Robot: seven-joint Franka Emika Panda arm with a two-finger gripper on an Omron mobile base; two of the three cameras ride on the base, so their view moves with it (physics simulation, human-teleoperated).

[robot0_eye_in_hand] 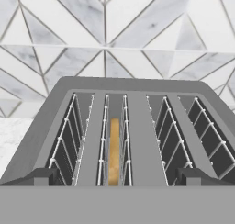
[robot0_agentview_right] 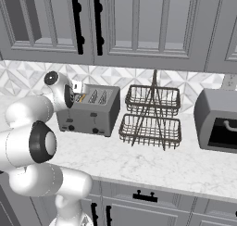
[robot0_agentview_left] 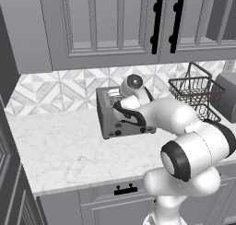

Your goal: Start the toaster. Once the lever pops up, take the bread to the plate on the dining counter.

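Jaws spread wide, gripper (robot0_eye_in_hand: 117, 179) poised just above the toaster (robot0_eye_in_hand: 133, 126), fingertips (robot0_eye_in_hand: 43, 176) holding and touching nothing. Bread (robot0_eye_in_hand: 114, 149) standing upright in the second slot from the left, toaster on the counter (robot0_agentview_left: 60, 150) beside the wire basket (robot0_agentview_right: 150, 116).

A home kitchen: grey panelled cupboards (robot0_agentview_right: 139, 26) with black handles hang over a white marble countertop (robot0_agentview_left: 60, 150), a patterned tile wall (robot0_agentview_left: 50, 90) behind, with a toaster (robot0_agentview_right: 88, 110) and wire basket rack (robot0_agentview_right: 150, 116).

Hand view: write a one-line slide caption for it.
Looking down into the grey toaster, the bread sits upright in its second slot from the left, patterned wall tiles behind.
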